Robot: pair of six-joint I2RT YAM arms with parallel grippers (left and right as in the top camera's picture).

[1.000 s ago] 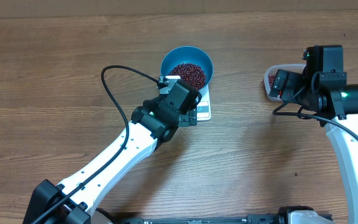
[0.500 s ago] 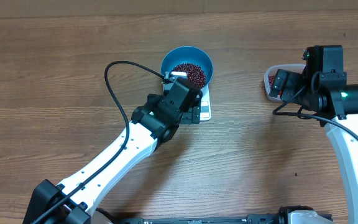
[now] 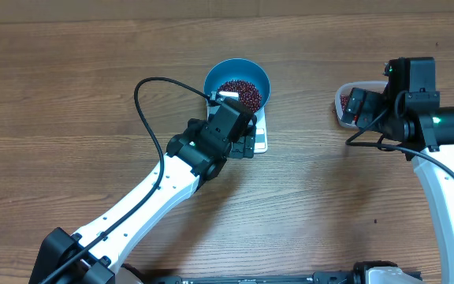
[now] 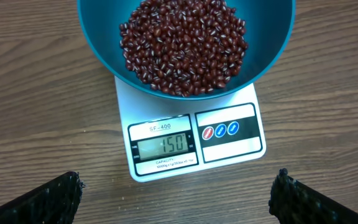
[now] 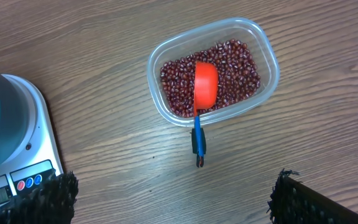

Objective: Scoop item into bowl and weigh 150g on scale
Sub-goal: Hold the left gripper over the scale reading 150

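Maroon beans (image 4: pixel 182 43) are held in the bowl (image 4: pixel 278 43) on the scale (image 4: pixel 229 155), just ahead of the wide-open, empty left gripper (image 4: pixel 178 198); the target is displayed, so nothing should be nudged.

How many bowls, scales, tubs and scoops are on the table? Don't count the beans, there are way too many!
Blue bowl: 1
White scale: 1
Clear tub: 1
Orange scoop: 1
Total: 4
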